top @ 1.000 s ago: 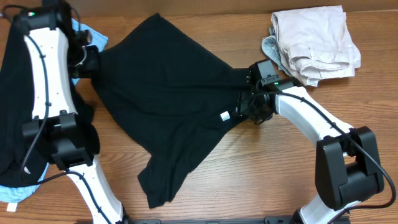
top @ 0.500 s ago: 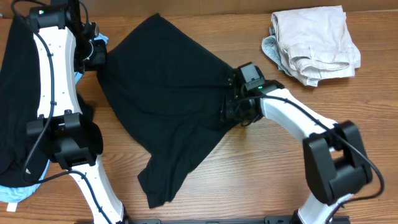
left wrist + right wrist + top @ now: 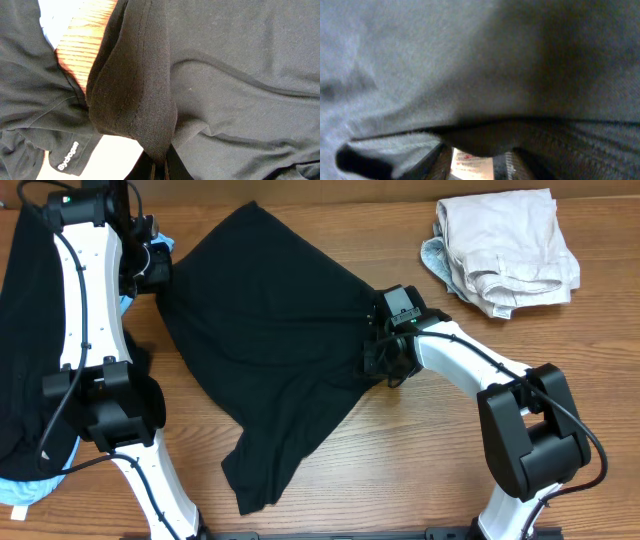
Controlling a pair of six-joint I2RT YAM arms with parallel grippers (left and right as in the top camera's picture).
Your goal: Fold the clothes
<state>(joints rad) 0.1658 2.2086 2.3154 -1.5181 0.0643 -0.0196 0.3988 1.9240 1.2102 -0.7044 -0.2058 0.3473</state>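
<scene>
A large black T-shirt lies spread on the wooden table in the overhead view. My left gripper is at its far left edge. In the left wrist view it is shut on a thick fold of the black T-shirt. My right gripper is at the shirt's right edge. In the right wrist view its fingers are closing on black cloth with a white tag between them.
A folded beige pile with a pale blue-grey piece lies at the back right. Another black garment lies along the left edge over a light-blue one. Light-blue cloth shows by the left gripper.
The right gripper has moved left over the shirt, and the white tag is now hidden in the overhead view. The left gripper has shifted up and slightly right with its edge.
</scene>
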